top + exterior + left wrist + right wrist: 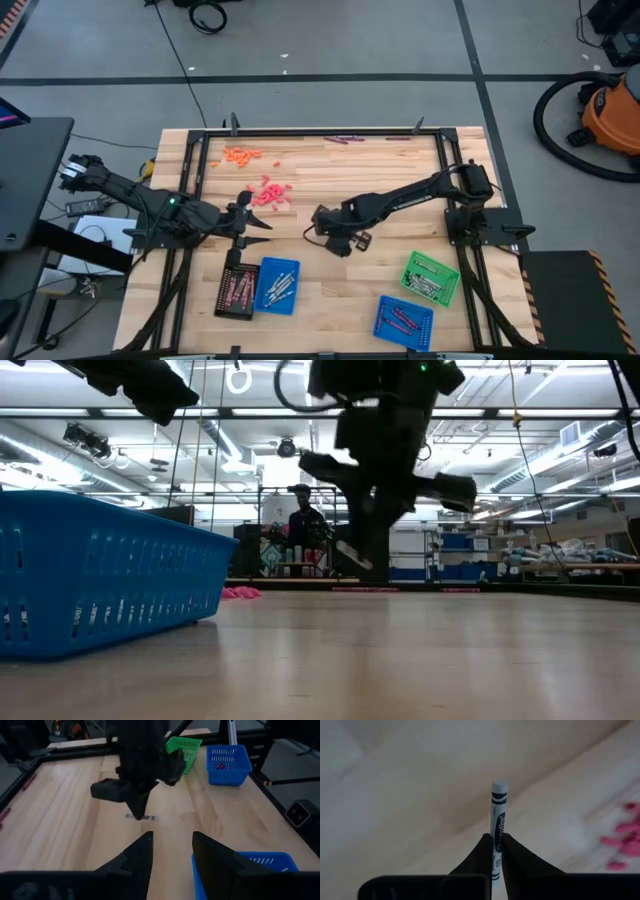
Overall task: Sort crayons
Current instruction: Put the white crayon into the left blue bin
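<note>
Right arm stretched out to the middle of the surface, right gripper [495,845] pointing down with jaws pinched tight, left arm waiting at the left side, left gripper [172,847] with jaws apart

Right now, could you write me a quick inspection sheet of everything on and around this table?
Surface: wooden table, in a dark frame.
Job's things: silver-grey crayon in right gripper; red-pink pile, orange pile; sorted crayons in black tray, two blue trays, green tray.
Clutter: a few thin purple-red sticks at the back edge.
Grippers: right shut on crayon; left gripper open, empty.
Cables: cable on floor.
Surroundings: orange vacuum, person behind.
</note>
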